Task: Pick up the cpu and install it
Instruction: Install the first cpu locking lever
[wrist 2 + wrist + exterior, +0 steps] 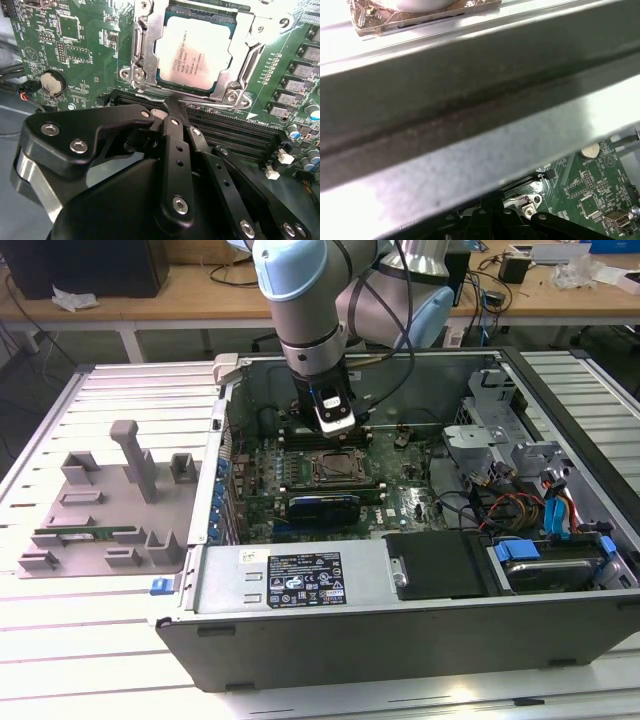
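One cpu (194, 50) lies flat inside the socket frame (142, 60) on the motherboard (85, 55), as I see it in the second wrist view. My gripper (171, 102) hovers just beside it, fingers pinched together on nothing. In the exterior view the arm (310, 310) reaches down at upper middle of the frame into the open computer case (300, 610).

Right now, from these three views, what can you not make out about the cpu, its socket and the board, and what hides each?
Second wrist view: the picture's edge cuts off the socket around the cpu; latched or not is unclear.
Same view: the gripper hides part of the memory slots.
First wrist view: a case rail blocks most of the motherboard.
Exterior view: the socket is too small to read.
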Tool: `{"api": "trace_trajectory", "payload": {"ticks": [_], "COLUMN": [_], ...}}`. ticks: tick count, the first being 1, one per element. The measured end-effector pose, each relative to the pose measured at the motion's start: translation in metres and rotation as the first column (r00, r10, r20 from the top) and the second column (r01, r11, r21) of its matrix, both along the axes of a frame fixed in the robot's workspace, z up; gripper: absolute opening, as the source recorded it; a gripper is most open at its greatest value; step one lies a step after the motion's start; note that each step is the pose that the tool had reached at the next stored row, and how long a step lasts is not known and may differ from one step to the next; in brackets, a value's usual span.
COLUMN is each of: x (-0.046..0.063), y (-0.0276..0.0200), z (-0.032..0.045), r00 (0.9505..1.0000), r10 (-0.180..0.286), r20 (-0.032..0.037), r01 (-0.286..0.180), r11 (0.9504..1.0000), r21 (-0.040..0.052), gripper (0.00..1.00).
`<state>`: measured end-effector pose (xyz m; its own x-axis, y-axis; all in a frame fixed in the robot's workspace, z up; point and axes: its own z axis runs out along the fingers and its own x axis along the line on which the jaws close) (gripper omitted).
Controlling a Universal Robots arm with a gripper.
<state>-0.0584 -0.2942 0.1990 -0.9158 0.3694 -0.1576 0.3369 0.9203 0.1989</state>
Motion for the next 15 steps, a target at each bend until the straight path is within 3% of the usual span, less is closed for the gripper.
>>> {"api": "trace_trajectory", "payload": {"ticks": [15], "x": [0.0], "y": [0.0], "z": [0.0011], "r00": [0.9999], "r10": [-0.012], "r20": [0.0005], "r01": [0.012], "r11": [0.9999], "r21": [-0.0004], "gripper": [0.11]}}
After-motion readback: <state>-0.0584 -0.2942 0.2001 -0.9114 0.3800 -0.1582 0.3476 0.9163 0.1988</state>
